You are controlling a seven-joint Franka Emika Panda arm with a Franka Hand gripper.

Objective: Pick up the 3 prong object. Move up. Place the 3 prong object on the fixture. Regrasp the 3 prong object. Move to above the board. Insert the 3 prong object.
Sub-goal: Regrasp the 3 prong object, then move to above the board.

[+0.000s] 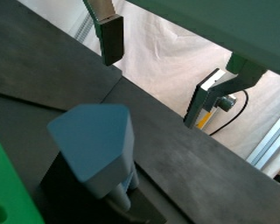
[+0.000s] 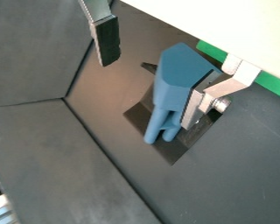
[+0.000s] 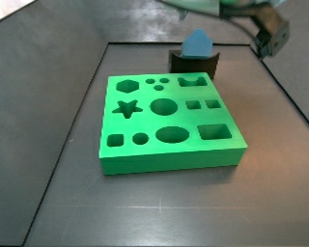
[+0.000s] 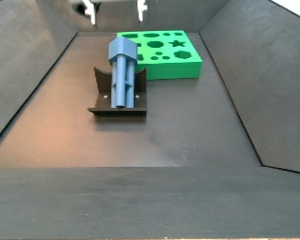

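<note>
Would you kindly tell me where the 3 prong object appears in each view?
Wrist view: 3 prong object, foreground.
Wrist view, centre, on the fixture.
Side view, behind the board.
Side view, below the open claw.
Shared landmark: the fixture.

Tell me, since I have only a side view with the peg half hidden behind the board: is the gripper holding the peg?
Observer: No. In a side view the gripper is open and clear of the peg, with nothing between its fingers.
Operator: Is the peg upright?
Observer: Upright. It stands in the fixture, broad end up.
Operator: Where are the prongs?
Observer: In a wrist view they are at the low end, down by the fixture's base plate.
</note>
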